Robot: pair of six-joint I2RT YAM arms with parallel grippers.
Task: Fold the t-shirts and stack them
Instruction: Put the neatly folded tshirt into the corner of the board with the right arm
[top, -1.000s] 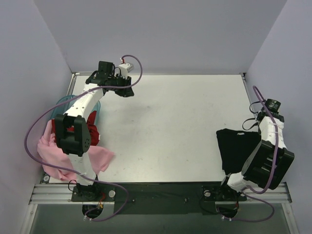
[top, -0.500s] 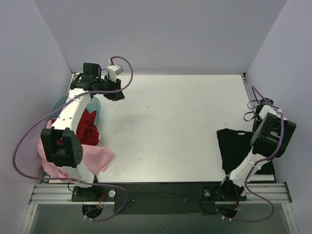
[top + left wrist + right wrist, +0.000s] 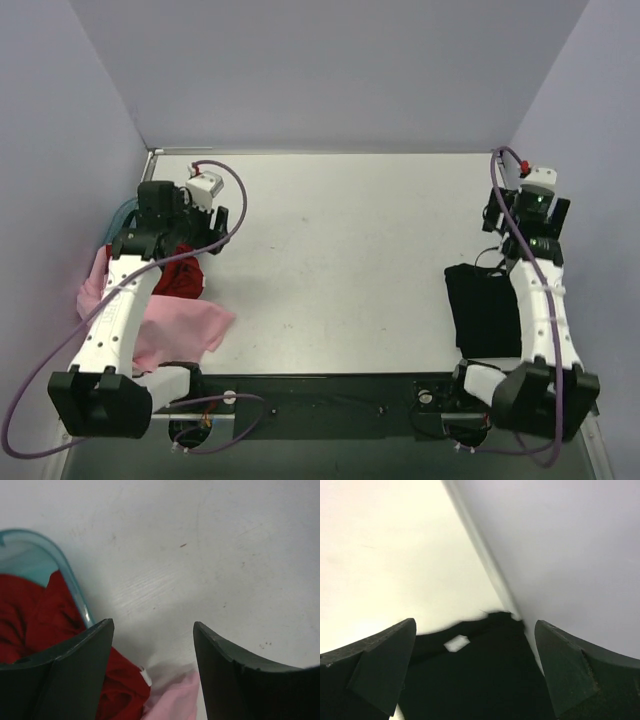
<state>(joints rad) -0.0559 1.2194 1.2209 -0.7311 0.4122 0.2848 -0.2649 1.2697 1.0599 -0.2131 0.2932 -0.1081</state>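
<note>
A black t-shirt (image 3: 483, 310) lies folded flat at the right, against the side wall; the right wrist view shows it (image 3: 475, 680) with a small white neck label (image 3: 456, 642). My right gripper (image 3: 520, 240) (image 3: 475, 621) hangs open above its far edge, holding nothing. A red t-shirt (image 3: 180, 275) (image 3: 30, 610) spills crumpled out of the teal tub (image 3: 120, 212) (image 3: 70, 580). A pale pink t-shirt (image 3: 185, 325) (image 3: 175, 700) lies rumpled beside it. My left gripper (image 3: 205, 238) (image 3: 152, 625) stands open and empty above where red and pink meet.
The purple side wall (image 3: 560, 555) rises right next to the black t-shirt. The white table (image 3: 340, 250) stretches between the two arms. Purple cables loop off both wrists.
The left arm came back from the far left corner to the tub and its jaws opened. The right arm swung out toward the far right and its jaws opened wide.
</note>
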